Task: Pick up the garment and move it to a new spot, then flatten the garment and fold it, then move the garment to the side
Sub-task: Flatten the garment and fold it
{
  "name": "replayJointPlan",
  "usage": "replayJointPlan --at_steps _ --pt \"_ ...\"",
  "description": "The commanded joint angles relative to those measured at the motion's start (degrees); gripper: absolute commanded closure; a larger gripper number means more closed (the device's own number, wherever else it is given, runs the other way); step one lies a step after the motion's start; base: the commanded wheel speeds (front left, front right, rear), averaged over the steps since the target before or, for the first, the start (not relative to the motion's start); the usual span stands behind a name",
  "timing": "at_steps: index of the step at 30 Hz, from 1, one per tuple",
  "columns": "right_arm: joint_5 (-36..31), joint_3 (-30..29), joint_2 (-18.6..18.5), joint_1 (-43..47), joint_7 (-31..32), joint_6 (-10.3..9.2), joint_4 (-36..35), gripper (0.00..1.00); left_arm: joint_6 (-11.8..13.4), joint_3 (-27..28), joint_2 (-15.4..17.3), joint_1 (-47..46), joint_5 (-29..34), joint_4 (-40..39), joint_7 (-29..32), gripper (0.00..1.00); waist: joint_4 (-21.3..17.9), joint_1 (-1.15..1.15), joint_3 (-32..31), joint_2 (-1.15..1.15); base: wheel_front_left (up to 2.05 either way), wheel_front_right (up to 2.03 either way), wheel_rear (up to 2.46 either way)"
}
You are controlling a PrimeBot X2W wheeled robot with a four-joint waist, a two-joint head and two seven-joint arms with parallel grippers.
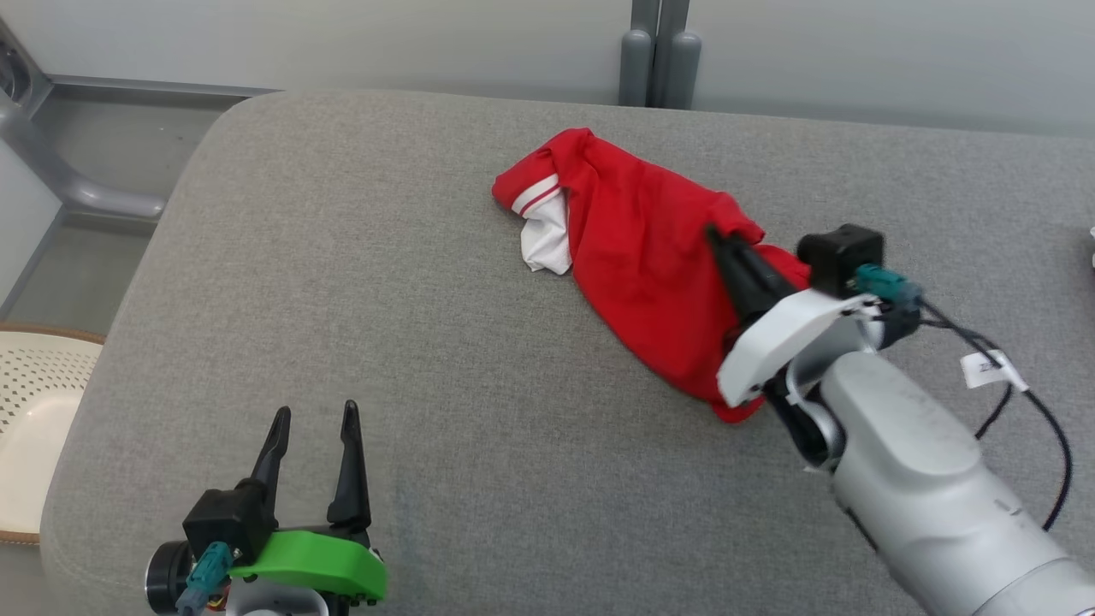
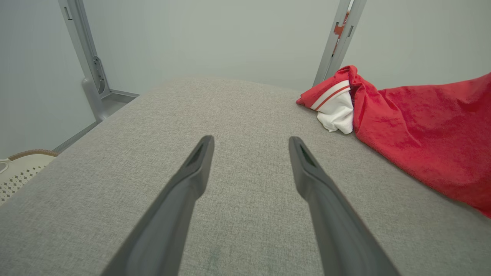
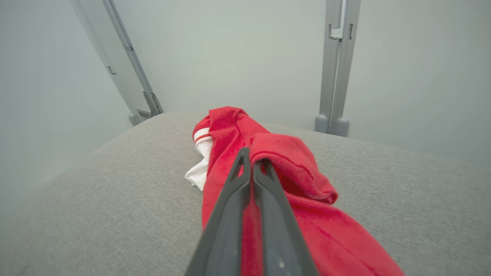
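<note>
The garment (image 1: 637, 248) is red with a white part and red-and-white striped trim, lying crumpled on the grey padded table (image 1: 359, 282) right of centre. My right gripper (image 1: 714, 235) is shut on a raised fold of the garment (image 3: 291, 165) near its right edge; in the right wrist view the two fingers (image 3: 230, 207) press together with red cloth between the tips. My left gripper (image 1: 314, 419) stands open at the lower left, well clear of the cloth. In the left wrist view the garment (image 2: 422, 126) lies to the right of the spread fingers (image 2: 191, 180).
A cream perforated basket (image 1: 34, 411) sits beside the table's left edge. Grey frame posts (image 1: 659, 56) stand behind the far edge against a pale wall. A black cable with a white tag (image 1: 992, 370) hangs by my right wrist. Bare grey surface stretches left of the garment.
</note>
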Motion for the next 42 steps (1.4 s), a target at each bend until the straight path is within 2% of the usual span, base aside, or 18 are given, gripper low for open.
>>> replayJointPlan --at_steps 1,8,11,18,19,20,21,22,25,29,33,34,37,42 --pt "0.57 2.39 0.90 1.42 -0.18 -0.04 -1.70 1.00 -0.19 0.29 0.04 0.58 0.09 -0.16 0.04 0.00 0.30 0.00 -0.60 0.00 0.00 0.00 0.00" --pt "3.50 15.62 4.17 4.15 2.38 -0.05 -7.64 1.00 -0.30 0.81 0.04 0.85 -0.01 -0.41 0.04 0.00 2.17 0.00 -1.21 0.00 0.00 0.00 0.00" --pt "4.73 21.08 6.03 4.69 2.57 -0.04 -5.93 1.00 -0.17 0.57 0.04 0.58 -0.59 -0.46 0.04 0.00 3.79 0.00 -0.99 0.00 0.00 0.00 0.00" --pt "7.08 29.00 7.76 5.31 1.76 -0.04 -0.60 1.00 0.37 0.29 0.04 0.61 -1.05 -0.54 0.04 0.00 5.86 0.00 -0.42 0.00 0.00 0.00 0.00" --pt "7.38 29.58 7.81 5.30 1.67 -0.04 0.06 0.80 0.41 0.23 0.04 0.67 -1.19 -0.54 0.04 0.00 5.95 0.00 -0.39 0.00 0.00 0.00 0.00" --pt "7.68 30.27 7.88 5.25 1.36 -0.04 0.75 0.55 0.47 0.17 0.04 0.71 -1.32 -0.54 0.04 0.00 6.03 0.00 -0.35 0.00 0.00 0.00 0.00" --pt "7.81 30.76 7.96 5.18 1.12 -0.04 1.19 0.06 0.57 0.14 0.04 0.74 -1.46 -0.54 0.04 0.00 6.04 0.00 -0.33 0.00 0.00 0.00 0.00" --pt "8.28 31.27 8.03 5.12 0.86 -0.04 1.56 0.00 0.64 0.15 0.04 0.80 -1.50 -0.55 0.04 0.00 5.98 0.00 -0.34 0.00 0.00 0.00 0.00" --pt "8.97 31.71 8.07 4.71 0.17 -0.04 1.71 0.00 0.89 0.31 0.04 1.13 -1.75 -0.67 0.04 0.00 5.26 0.00 -0.52 0.00 0.00 0.00 0.00" --pt "9.27 29.77 8.06 4.47 -0.52 -0.04 0.26 0.00 0.92 0.32 0.04 1.44 -1.90 -0.75 0.04 0.00 3.64 0.00 -1.11 0.00 0.00 0.00 0.00" --pt "7.56 23.11 7.15 6.36 -0.55 -0.04 -4.10 0.00 1.02 0.32 0.05 1.59 -1.92 -0.99 0.05 0.00 1.71 0.00 -1.76 0.00 0.00 0.00 0.00" --pt "5.95 18.38 5.75 7.90 -0.54 -0.05 -6.36 0.00 1.05 0.32 0.05 1.72 -1.88 -1.11 0.05 0.00 0.85 0.00 -1.99 0.00 0.00 0.00 0.00" --pt "2.86 10.37 3.85 10.01 -0.55 -0.05 -8.18 0.00 1.05 0.19 0.05 1.93 -1.85 -1.21 0.05 0.00 -0.06 0.00 -2.18 0.00 0.00 0.00 0.00" --pt "-3.60 -3.06 1.58 13.32 -0.56 -0.04 -5.03 0.00 0.92 -0.33 0.06 1.91 -1.99 -1.33 0.04 0.00 -0.07 0.00 -1.91 0.00 0.00 0.00 0.00"
